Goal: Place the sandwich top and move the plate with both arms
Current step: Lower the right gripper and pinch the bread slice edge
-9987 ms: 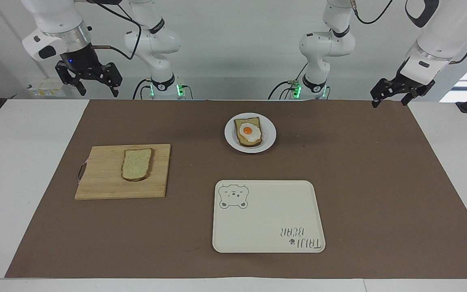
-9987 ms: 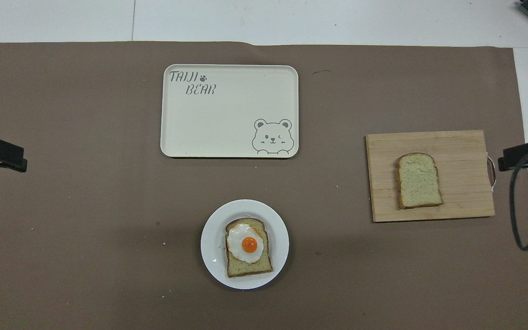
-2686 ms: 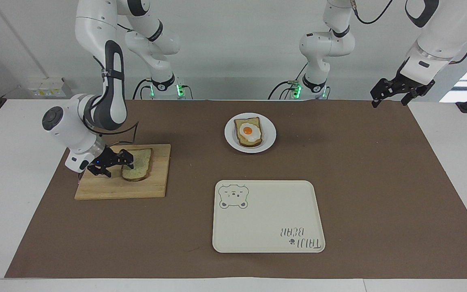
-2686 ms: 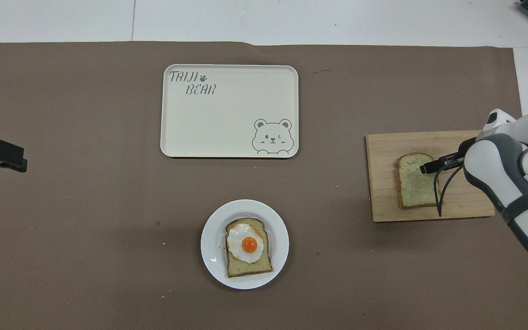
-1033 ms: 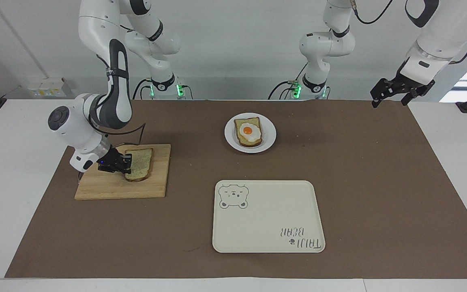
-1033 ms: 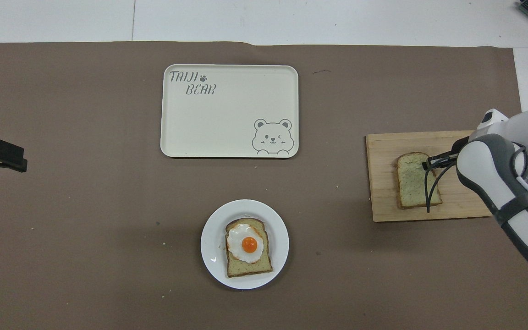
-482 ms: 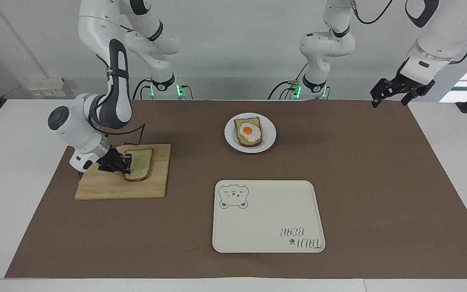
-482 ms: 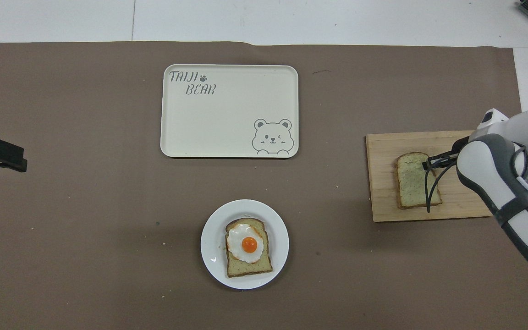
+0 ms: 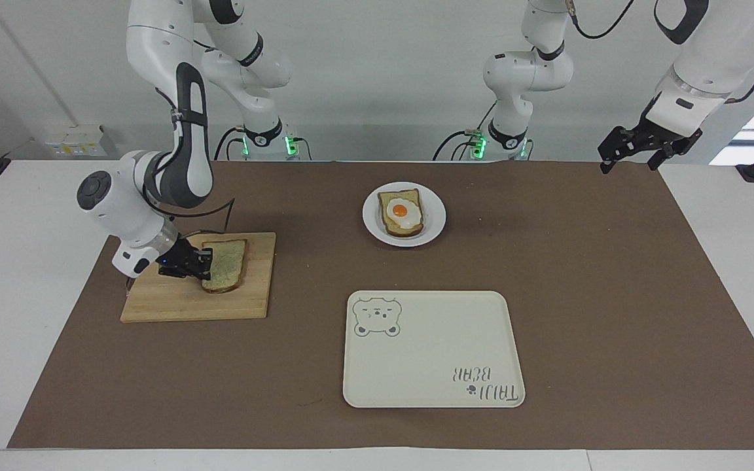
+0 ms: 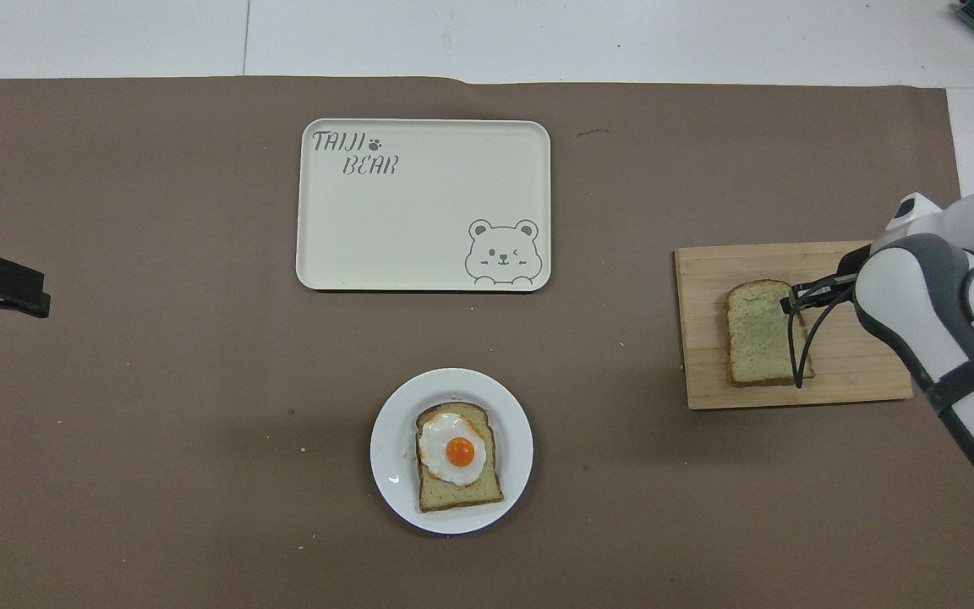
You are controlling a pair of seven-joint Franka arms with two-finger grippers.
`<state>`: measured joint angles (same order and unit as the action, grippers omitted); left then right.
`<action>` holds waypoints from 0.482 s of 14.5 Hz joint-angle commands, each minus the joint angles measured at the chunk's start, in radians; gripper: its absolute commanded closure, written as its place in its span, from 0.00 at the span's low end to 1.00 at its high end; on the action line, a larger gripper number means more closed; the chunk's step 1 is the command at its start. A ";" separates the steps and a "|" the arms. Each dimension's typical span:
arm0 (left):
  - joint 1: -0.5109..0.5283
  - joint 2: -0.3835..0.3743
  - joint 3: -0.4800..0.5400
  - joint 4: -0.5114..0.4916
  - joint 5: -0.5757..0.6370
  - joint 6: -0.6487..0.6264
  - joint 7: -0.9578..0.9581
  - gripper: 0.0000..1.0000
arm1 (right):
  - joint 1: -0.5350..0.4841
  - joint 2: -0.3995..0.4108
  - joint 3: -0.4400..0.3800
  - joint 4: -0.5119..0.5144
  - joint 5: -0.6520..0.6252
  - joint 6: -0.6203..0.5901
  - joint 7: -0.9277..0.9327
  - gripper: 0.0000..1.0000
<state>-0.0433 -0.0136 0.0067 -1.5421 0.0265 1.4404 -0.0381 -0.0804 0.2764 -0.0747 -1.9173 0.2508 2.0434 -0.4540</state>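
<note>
Cream rectangular tray reads "TAIJI BEAR" beside a bear drawing. In the facing view my right gripper is clamped on the pale speckled bread slice on the wooden cutting board; a second ago it closed there. The left gripper waits, spread wide, over the mat corner. Overhead, the slice has shifted slightly; the small round white plate with egg toast lies near the robots' edge.

My right arm bends low, its hand clamped tight, wrist tipped down toward the surface. My left arm waits raised at its own end — hand hanging with fingers spread wide.
</note>
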 commanded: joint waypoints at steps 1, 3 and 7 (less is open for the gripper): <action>0.010 -0.022 -0.002 -0.021 -0.007 0.000 0.007 0.00 | -0.001 -0.029 0.007 0.021 0.018 -0.060 0.021 1.00; 0.010 -0.022 -0.002 -0.021 -0.007 0.000 0.007 0.00 | -0.002 -0.046 0.010 0.047 0.025 -0.127 0.018 1.00; 0.010 -0.022 -0.002 -0.021 -0.007 0.000 0.007 0.00 | -0.010 -0.051 0.009 0.115 0.105 -0.276 0.017 1.00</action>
<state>-0.0433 -0.0136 0.0066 -1.5421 0.0265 1.4404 -0.0381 -0.0814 0.2299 -0.0711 -1.8272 0.3172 1.8241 -0.4538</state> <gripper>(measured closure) 0.000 0.925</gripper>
